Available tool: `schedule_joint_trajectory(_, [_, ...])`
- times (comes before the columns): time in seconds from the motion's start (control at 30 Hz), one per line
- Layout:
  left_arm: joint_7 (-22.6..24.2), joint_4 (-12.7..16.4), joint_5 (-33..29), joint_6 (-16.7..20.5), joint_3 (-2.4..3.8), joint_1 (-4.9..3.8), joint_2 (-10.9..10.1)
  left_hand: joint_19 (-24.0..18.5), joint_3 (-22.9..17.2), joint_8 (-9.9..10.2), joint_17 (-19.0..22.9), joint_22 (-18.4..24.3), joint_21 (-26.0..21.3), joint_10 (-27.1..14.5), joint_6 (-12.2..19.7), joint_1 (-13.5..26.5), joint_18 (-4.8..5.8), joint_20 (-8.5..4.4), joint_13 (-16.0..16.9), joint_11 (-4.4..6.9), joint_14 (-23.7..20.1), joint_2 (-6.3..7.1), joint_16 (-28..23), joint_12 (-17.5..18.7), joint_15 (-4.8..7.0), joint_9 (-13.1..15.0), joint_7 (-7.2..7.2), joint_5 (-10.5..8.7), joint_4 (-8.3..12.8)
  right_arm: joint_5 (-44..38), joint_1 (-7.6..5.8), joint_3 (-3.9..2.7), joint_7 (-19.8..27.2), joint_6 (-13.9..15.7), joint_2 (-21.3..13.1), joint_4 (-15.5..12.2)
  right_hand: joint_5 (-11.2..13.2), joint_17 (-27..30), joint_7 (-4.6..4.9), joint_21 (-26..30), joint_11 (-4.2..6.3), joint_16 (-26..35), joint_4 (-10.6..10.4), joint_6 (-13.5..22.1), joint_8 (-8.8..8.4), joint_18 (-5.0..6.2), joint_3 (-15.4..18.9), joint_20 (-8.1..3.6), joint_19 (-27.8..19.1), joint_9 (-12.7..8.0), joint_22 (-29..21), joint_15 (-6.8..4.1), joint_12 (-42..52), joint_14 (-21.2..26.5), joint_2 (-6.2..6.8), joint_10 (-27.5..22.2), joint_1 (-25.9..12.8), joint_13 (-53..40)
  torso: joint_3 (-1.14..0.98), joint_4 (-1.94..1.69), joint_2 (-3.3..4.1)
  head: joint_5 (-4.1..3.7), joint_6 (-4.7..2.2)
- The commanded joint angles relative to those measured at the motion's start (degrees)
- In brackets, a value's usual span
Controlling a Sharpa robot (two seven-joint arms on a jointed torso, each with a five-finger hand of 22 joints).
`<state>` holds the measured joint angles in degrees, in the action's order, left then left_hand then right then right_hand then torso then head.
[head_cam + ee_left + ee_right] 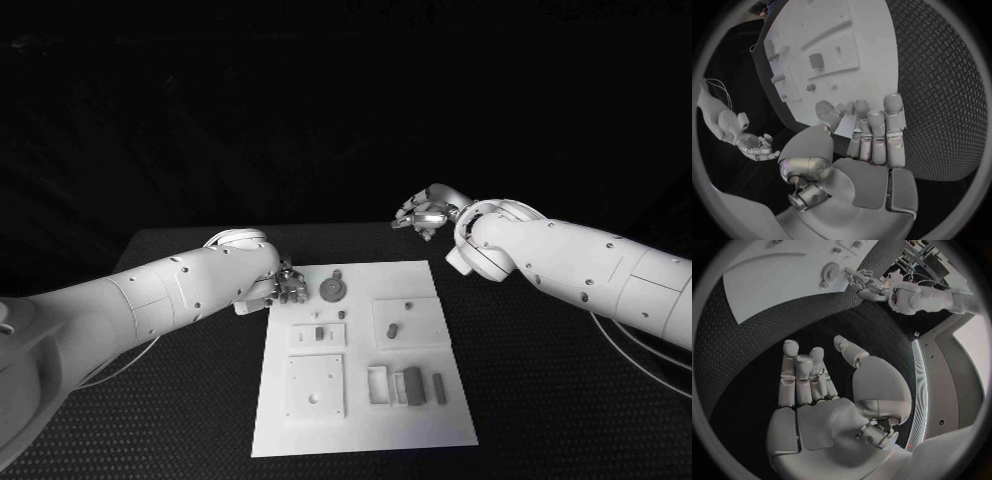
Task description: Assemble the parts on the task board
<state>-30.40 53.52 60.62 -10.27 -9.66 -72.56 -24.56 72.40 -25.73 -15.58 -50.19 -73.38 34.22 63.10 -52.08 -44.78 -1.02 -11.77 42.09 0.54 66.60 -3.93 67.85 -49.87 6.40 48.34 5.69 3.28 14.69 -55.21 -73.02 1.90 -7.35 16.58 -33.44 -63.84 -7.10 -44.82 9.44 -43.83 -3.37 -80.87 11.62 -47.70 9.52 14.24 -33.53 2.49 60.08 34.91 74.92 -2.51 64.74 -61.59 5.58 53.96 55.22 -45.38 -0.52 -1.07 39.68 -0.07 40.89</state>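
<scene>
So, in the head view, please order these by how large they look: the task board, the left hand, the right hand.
1. Task board, by far the largest.
2. Right hand, though it is farther from the camera.
3. Left hand, partly hidden by its arm.

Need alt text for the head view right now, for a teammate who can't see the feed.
A white task board lies mid-table with small parts on it. The left robot hand sits at the board's far-left corner beside a round part, nothing visibly held; the right robot hand is raised beyond the board, empty.
</scene>
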Motion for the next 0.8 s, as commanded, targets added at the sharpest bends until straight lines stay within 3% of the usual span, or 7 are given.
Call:
schedule_joint_trajectory(0.03, [0.70,-0.04,-2.38,-0.30,0.01,0.00,-0.01,0.44,-2.36,0.12,-0.10,0.02,0.24,0.08,-0.41,-0.65,-4.03,-0.25,-0.09,0.00,0.29,0.77,0.05,-0.43,0.34,-0.02,0.18,-0.55,-1.78,-0.06,0.01,-0.01,0.19,-0.68,-0.02,-0.28,-0.12,0.08,0.36,0.23,0.05,-0.33,-0.08,0.11,-0.03,0.76,-0.16,0.09,-0.12,-0.09,1.07,-0.38,0.18,0.00,-0.14,-0.34,-0.51,0.09,0.00,-0.02,-0.01,-0.08,-0.05])
schedule_joint_trajectory(0.5, [0.55,-0.08,-2.59,-0.93,0.00,0.00,-0.15,0.74,-4.14,-0.50,-0.27,-0.41,0.55,0.35,-1.59,-1.00,-3.96,-0.39,-0.16,0.27,0.60,0.22,0.22,-0.71,0.57,0.24,-0.09,-0.50,-2.72,-0.06,0.01,-0.01,0.01,-1.19,-0.16,-0.35,-0.12,0.09,0.36,0.23,0.05,-0.34,-0.08,0.11,-0.03,0.76,-0.16,0.09,-0.12,-0.10,1.07,-0.38,0.19,0.00,-0.16,-0.33,-0.51,0.11,0.05,-0.05,-0.02,-0.07,-0.05])
schedule_joint_trajectory(0.8, [1.01,-0.03,-2.66,-0.20,0.00,0.01,-0.36,0.82,-5.36,-1.18,-0.38,-0.81,0.79,0.53,-2.85,-2.30,-3.90,-0.58,-0.25,0.64,0.78,-1.64,0.30,-0.87,0.91,0.47,-0.50,-0.46,-1.46,-0.06,0.01,0.00,0.00,-1.27,-0.16,-0.28,-0.12,0.09,0.36,0.23,0.05,-0.34,-0.08,0.12,-0.03,0.76,-0.16,0.09,-0.11,-0.10,1.07,-0.38,0.20,0.00,-0.16,-0.34,-0.52,0.12,0.00,-0.03,-0.01,0.00,0.02])
